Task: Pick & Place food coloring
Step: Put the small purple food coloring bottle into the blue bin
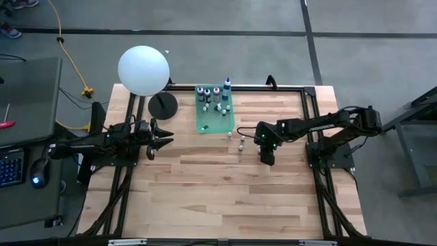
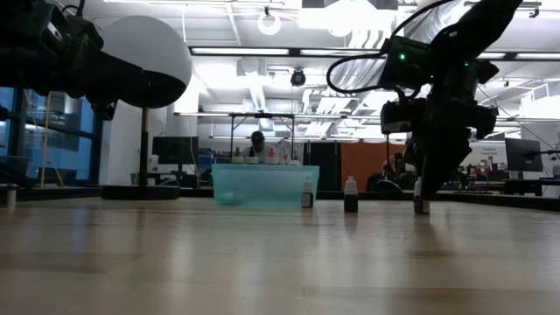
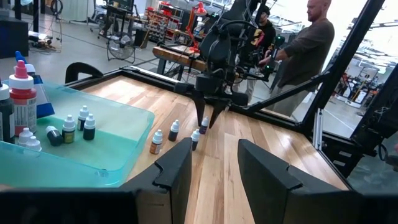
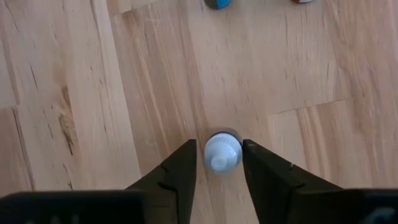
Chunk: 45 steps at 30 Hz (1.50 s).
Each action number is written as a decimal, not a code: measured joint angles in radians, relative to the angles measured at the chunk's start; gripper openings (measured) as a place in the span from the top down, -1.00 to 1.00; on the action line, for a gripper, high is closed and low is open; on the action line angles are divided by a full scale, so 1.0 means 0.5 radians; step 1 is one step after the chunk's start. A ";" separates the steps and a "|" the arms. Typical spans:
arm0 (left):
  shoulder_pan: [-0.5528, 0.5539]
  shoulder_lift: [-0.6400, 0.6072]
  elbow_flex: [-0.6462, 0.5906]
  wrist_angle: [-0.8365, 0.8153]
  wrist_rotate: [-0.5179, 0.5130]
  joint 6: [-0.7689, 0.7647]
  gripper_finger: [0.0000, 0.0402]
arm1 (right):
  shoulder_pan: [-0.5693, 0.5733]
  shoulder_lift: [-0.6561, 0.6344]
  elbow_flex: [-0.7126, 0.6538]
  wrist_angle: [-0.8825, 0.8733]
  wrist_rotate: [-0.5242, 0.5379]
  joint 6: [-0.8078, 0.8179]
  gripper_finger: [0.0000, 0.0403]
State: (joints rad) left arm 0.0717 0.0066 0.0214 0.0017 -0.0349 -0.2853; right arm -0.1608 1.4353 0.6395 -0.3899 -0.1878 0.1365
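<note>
My right gripper (image 4: 219, 167) points steeply down at the table's middle right, its two fingers closing on a tiny white-capped food coloring bottle (image 4: 222, 152) that stands on the wood (image 2: 421, 206). Three more small bottles (image 1: 241, 143) stand loose on the table between it and the green tray (image 1: 205, 126). The tray holds several bottles, small and larger (image 1: 217, 96). My left gripper (image 3: 214, 163) waits open and level at the table's left side (image 1: 164, 141), holding nothing. My right gripper is about to pinch the little bottle at its white cap (image 4: 214, 149), one finger on each side. The fingers (image 3: 200, 116) come from above, slanting down. The bottle stands upright with its base on the table.
A big white ball lamp (image 1: 143, 70) on a black round foot (image 1: 162, 104) stands at the far left, next to the tray. Bare wood lies toward the near edge. People stand in the room beyond the table (image 3: 311, 43).
</note>
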 joint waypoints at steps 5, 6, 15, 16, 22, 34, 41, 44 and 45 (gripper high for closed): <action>0.000 -0.001 0.000 0.000 0.000 0.000 0.36 | 0.000 0.000 0.000 0.024 -0.010 0.040 0.53; 0.000 -0.001 0.000 0.000 0.000 0.000 0.36 | 0.000 0.000 0.000 0.026 -0.012 0.040 0.55; 0.000 0.000 0.000 0.000 0.000 0.000 0.36 | -0.001 -0.002 0.001 0.026 -0.013 0.041 0.63; 0.000 0.000 0.000 0.000 0.000 0.000 0.36 | 0.000 -0.004 0.001 0.026 -0.013 0.042 0.63; 0.000 -0.001 0.000 0.000 0.000 0.000 0.36 | -0.001 -0.036 0.064 -0.037 -0.011 0.079 0.63; 0.000 0.000 0.000 0.000 0.000 0.000 0.36 | -0.005 -0.092 0.649 -0.241 0.198 -0.001 0.64; 0.000 0.000 0.000 0.000 0.000 0.000 0.36 | -0.017 -0.082 1.025 -0.245 0.389 -0.092 0.64; 0.000 0.000 0.000 0.000 0.000 0.000 0.36 | -0.066 -0.032 1.162 -0.242 0.374 -0.097 0.64; 0.000 0.000 0.000 0.000 0.000 0.000 0.36 | -0.086 -0.003 1.202 -0.242 0.353 -0.101 0.64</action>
State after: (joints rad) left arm 0.0717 0.0065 0.0214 0.0017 -0.0349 -0.2855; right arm -0.2036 1.4336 1.2403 -0.5110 -0.0113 0.0861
